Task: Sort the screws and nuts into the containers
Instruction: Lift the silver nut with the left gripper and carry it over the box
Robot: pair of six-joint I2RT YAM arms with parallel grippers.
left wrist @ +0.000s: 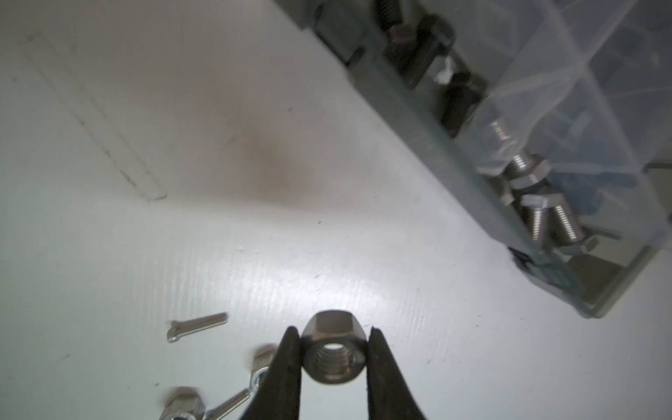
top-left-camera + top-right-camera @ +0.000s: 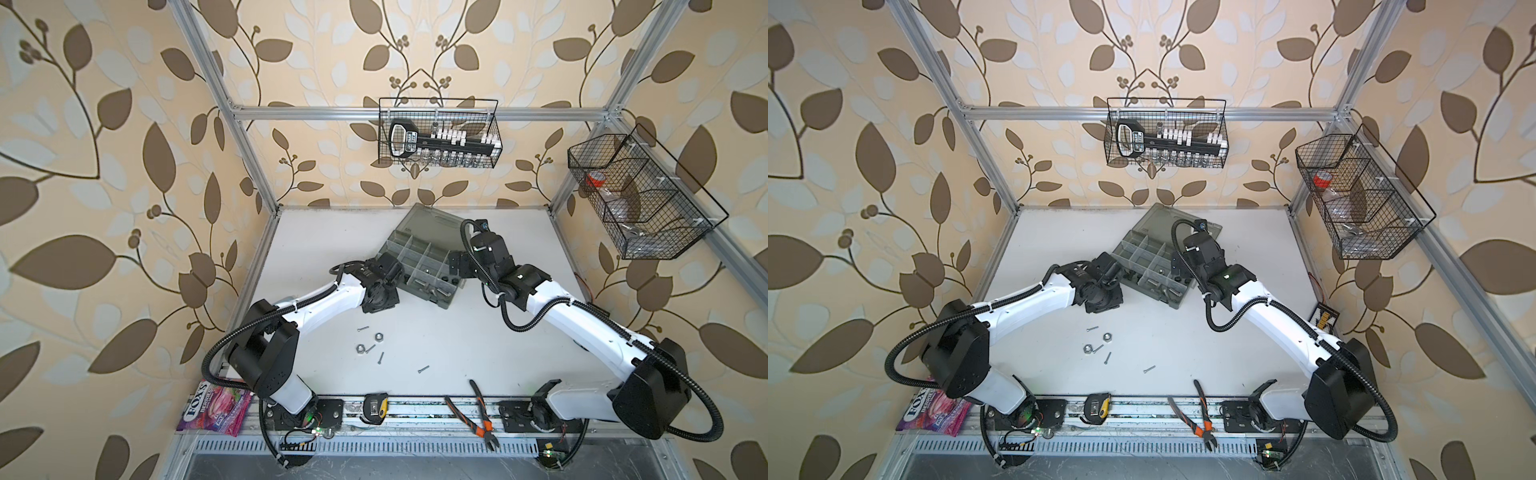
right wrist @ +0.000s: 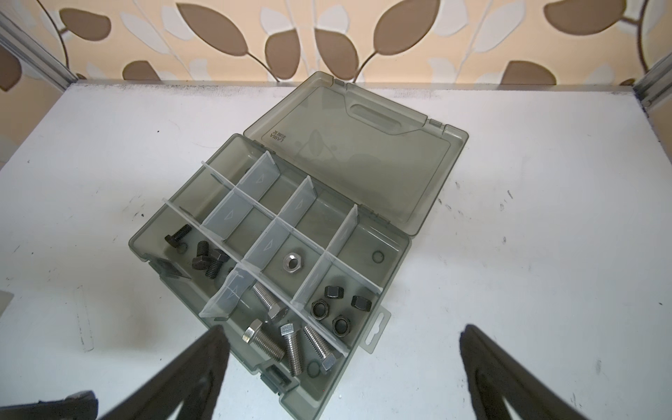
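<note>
We've got the left gripper pinched on a silver nut near the organiser box. A few loose screws and nuts sit on the table in front. Right gripper hangs wide open over the box.

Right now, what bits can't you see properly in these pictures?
Both top views: the silver nut in the left jaws is hidden under that arm's wrist; only the left wrist view shows it.
Left wrist view: a loose nut is cut off by the picture's edge; the black bolts in the organiser box are blurred.
A top view: the red thing in the wire basket is too small to name.
</note>
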